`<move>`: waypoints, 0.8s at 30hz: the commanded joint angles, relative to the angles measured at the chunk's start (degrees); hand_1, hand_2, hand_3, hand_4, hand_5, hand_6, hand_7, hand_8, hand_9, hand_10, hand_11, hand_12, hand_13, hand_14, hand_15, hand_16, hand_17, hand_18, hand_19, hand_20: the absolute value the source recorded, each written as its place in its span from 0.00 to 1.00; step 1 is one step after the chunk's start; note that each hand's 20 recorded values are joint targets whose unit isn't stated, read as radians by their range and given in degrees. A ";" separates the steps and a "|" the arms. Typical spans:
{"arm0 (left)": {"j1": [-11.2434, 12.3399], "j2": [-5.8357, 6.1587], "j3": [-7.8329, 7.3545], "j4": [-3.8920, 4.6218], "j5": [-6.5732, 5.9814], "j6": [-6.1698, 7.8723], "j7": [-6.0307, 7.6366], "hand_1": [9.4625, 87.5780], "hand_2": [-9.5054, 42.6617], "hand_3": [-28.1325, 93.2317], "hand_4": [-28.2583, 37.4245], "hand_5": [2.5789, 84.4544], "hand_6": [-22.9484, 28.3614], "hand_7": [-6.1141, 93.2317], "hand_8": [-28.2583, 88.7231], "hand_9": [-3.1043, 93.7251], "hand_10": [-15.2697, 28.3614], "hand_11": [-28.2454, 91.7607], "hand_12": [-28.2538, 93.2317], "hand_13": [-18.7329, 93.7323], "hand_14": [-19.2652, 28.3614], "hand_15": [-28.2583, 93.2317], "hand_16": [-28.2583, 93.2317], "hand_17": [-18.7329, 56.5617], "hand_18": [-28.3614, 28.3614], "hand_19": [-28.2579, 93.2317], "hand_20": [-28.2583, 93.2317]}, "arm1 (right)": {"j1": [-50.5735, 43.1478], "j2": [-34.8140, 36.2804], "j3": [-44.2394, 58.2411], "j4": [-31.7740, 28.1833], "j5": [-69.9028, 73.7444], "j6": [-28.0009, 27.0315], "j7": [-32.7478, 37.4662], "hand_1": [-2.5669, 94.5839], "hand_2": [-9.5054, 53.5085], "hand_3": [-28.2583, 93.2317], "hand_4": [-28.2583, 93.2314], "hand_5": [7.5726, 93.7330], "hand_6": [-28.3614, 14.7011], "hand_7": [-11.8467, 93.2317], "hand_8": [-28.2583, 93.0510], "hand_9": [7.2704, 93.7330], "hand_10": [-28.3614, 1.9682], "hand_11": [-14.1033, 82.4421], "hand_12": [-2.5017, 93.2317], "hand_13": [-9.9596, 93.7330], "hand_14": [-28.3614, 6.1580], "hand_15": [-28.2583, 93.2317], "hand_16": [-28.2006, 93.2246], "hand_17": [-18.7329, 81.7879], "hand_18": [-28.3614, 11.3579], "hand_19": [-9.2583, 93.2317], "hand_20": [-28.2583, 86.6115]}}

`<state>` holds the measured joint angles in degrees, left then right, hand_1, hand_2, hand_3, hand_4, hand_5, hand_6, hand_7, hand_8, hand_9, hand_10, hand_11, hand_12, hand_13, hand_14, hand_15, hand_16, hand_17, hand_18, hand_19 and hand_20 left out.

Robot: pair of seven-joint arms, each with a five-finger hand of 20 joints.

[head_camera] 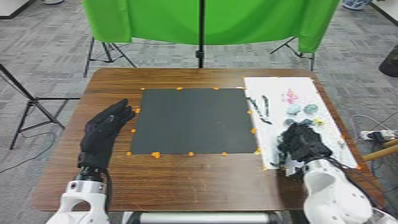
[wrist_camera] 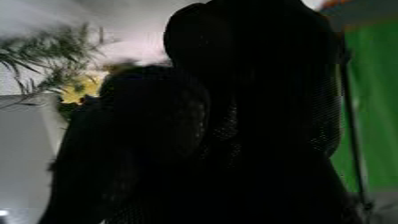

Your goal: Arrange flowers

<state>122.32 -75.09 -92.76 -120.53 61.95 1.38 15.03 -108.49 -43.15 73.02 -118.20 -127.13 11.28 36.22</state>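
In the head view my left hand [head_camera: 107,127] is held above the left of the table with straight fingers, holding nothing. My right hand [head_camera: 305,141] is over the near part of the white sheet [head_camera: 333,142]. Just beyond it are a yellow flower [head_camera: 318,121] and pale blue-green flowers [head_camera: 311,108]; a pink flower [head_camera: 290,96] lies farther back. Dark thin stems [head_camera: 265,107] lie along the sheet's left side. From the right wrist, my right hand [wrist_camera: 258,115] appears dark, beside a yellow flower [wrist_camera: 82,89] and green sprigs [wrist_camera: 49,57]. What it touches is hidden.
A dark square mat [head_camera: 194,121] with orange marks around its edge covers the middle of the brown table [head_camera: 200,182]. Behind the table hang a green cloth [head_camera: 151,20] and a thin dark pole [head_camera: 201,50]. Tripod legs stand around it.
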 commanded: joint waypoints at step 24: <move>1.33 4.88 -2.35 7.43 -3.41 9.26 2.40 0.26 0.06 0.77 0.17 0.56 0.50 0.20 0.20 0.48 0.63 0.36 0.36 0.46 0.74 0.43 0.27 0.31 0.75 0.30 0.44 | 45.79 -19.08 -39.53 12.97 18.01 -1.27 -8.41 0.93 0.00 0.00 0.73 0.87 0.62 0.39 0.43 0.95 0.56 0.51 0.43 1.00 0.78 0.71 0.45 0.89 0.50 1.00 0.61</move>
<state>123.15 -69.93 -96.36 -113.79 58.83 9.94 16.98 -67.97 -56.88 37.78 -107.13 -111.52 10.15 28.61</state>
